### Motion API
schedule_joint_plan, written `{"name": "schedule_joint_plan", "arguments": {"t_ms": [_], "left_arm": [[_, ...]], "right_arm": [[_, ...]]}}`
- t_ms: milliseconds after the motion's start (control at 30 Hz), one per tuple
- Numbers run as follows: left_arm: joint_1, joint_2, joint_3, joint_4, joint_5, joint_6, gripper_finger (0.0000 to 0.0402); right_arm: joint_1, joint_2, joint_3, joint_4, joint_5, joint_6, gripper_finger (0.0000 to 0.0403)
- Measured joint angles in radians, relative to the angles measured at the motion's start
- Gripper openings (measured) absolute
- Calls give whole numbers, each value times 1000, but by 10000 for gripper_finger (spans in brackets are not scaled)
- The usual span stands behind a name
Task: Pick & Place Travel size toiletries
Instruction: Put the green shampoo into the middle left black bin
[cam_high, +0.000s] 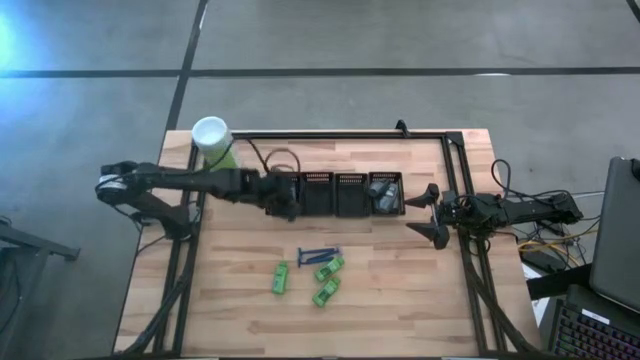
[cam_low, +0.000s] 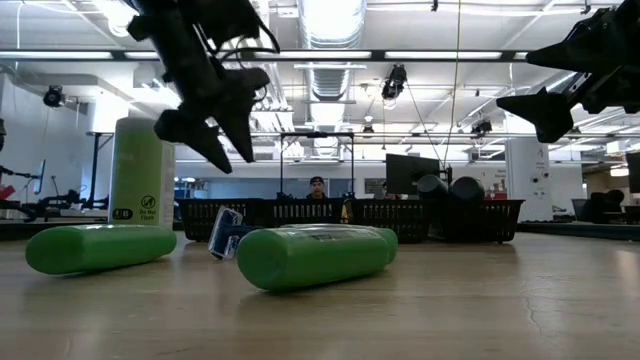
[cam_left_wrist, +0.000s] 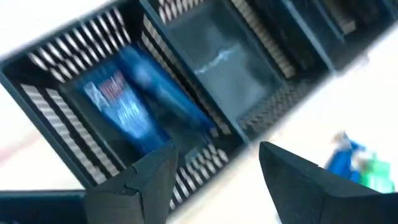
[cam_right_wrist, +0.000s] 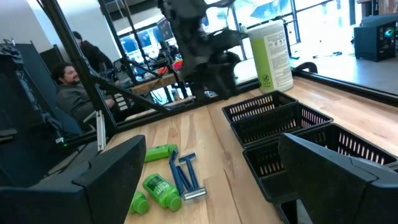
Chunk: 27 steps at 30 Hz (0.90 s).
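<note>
Three bright green tubes (cam_high: 326, 291) lie on their sides on the wooden table, with thin blue razors (cam_high: 318, 254) just behind them; both also show in the right wrist view, the tubes (cam_right_wrist: 158, 186) and the razors (cam_right_wrist: 185, 174). Dark navy tubes (cam_left_wrist: 134, 106) lie in the leftmost black mesh bin (cam_high: 293, 180). Grey oval bottles (cam_high: 383, 190) lie in the rightmost bin. My left gripper (cam_high: 285, 197) hovers open and empty over the leftmost bin, as the left wrist view (cam_left_wrist: 217, 180) shows. My right gripper (cam_high: 432, 212) is open and empty to the right of the bins.
A row of black mesh bins (cam_high: 335, 193) stands across the table's middle. A tall pale-green, white-capped canister (cam_high: 212, 140) stands at the far left corner. A black frame rail (cam_high: 455, 180) runs along the right side. People sit in the room beyond the table (cam_right_wrist: 68, 81).
</note>
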Motion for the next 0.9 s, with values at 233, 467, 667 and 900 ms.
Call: {"name": "schedule_joint_plan", "arguments": {"t_ms": [233,467,667,900], "left_arm": [[-191,0,0,-96,-64,-153,232],[-328,0,0,-140,-105,-316,232],[-401,7,-22,-143,-120,-426,232],[-477,27,-69,-124,-83,-544,232]], "right_arm": [[0,0,0,0,0,0,364],[0,0,0,0,0,0,364],[0,0,0,0,0,0,364],[0,0,0,0,0,-15,364]]}}
